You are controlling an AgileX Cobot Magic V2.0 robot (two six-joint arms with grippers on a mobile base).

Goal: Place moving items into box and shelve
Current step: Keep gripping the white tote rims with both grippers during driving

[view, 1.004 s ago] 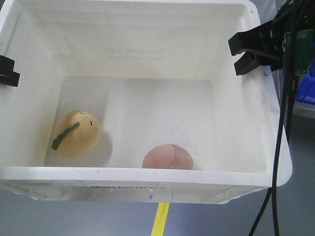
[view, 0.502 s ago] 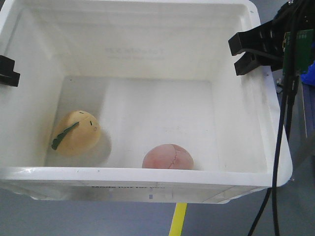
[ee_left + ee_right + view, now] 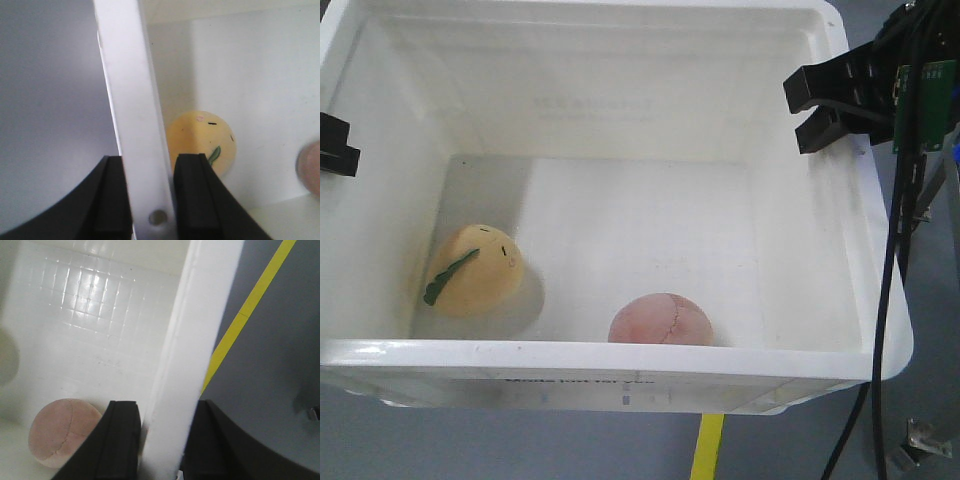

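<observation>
The left gripper [image 3: 150, 200] is clamped on the left rim of the white box [image 3: 620, 357], and the right gripper [image 3: 162, 440] on its right rim. Inside, the pale yellow ball [image 3: 472, 270] lies by the left wall below the left gripper. The pinkish-brown ball [image 3: 660, 320] rests against the near wall.

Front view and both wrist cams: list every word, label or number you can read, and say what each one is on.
Far wall of the tote, faint print: too faint to read.
Near outer wall, black print just under the rim: blurred, unreadable.
Yellow ball: small marks only, no letters.
Both wrist views: no text in sight.
</observation>
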